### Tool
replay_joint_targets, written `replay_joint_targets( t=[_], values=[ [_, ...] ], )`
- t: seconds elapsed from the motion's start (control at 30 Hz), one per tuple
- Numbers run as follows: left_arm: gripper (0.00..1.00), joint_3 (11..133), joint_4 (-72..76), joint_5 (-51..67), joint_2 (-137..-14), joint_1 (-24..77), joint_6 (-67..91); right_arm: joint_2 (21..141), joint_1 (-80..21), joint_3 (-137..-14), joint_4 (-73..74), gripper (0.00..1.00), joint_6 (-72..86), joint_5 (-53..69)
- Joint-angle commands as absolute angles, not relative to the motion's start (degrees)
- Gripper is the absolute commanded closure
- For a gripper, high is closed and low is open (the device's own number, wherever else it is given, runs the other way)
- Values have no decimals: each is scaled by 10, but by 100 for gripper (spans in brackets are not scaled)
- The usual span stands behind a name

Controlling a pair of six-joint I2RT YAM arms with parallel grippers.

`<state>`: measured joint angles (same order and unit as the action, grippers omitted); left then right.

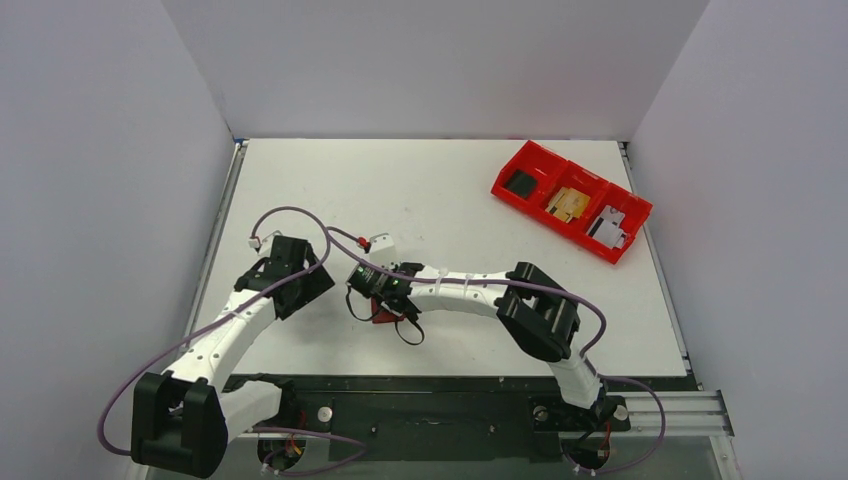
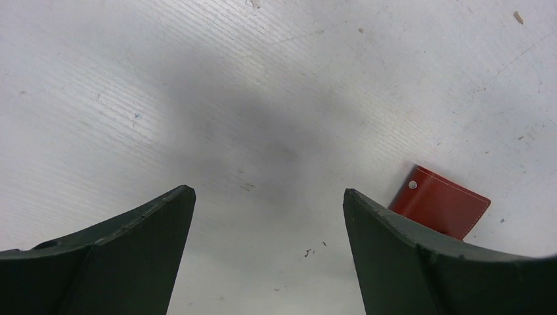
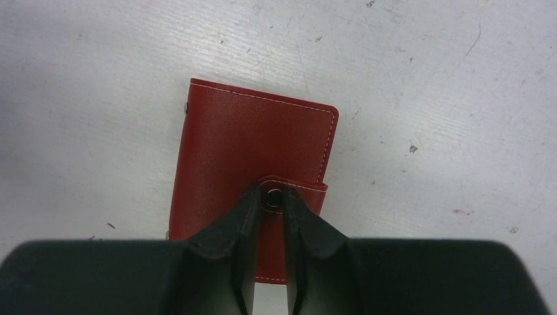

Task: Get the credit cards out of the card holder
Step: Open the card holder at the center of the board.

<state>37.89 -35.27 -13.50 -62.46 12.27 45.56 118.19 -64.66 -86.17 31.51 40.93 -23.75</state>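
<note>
The card holder (image 3: 253, 144) lies closed and flat on the white table (image 1: 450, 190), near the front edge between the two arms. The right gripper (image 3: 272, 197) has its fingers drawn to a slim gap, pinching the holder's snap tab (image 3: 309, 197). The left gripper (image 2: 269, 193) hovers just beside it, spread wide and holding nothing

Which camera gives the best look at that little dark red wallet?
The right wrist view: the card holder fills the middle, closed, stitching and snap strap clear, the right tool at the snap. The left wrist view shows one corner; the top view only a red sliver under the tool.
</note>
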Motion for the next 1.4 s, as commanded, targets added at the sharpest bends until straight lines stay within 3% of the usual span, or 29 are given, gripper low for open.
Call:
replay_joint_targets(
  t=[0.0, 0.1, 0.43, 0.6, 0.77, 1.03, 1.37],
  values=[
    [18, 381, -319, -121, -632, 128, 448, 1186, -650, -861, 320, 88, 405, -242],
    [18, 380, -312, -117, -640, 137, 449, 1177, -648, -845, 311, 100, 406, -234],
    [26, 371, -236, -52, -678, 210, 469, 1088, -615, -740, 195, 100, 415, -157],
    [37, 370, -200, -26, -718, 243, 490, 1047, -582, -674, 112, 100, 434, -97],
    [49, 367, -188, -19, -735, 247, 500, 1029, -596, -683, 138, 100, 422, -134],
    [56, 346, -185, -18, -726, 219, 522, 1051, -633, -737, 185, 67, 361, -222],
    [59, 329, -164, 18, -731, 193, 530, 1116, -643, -790, 205, 63, 311, -257]
  ],
)
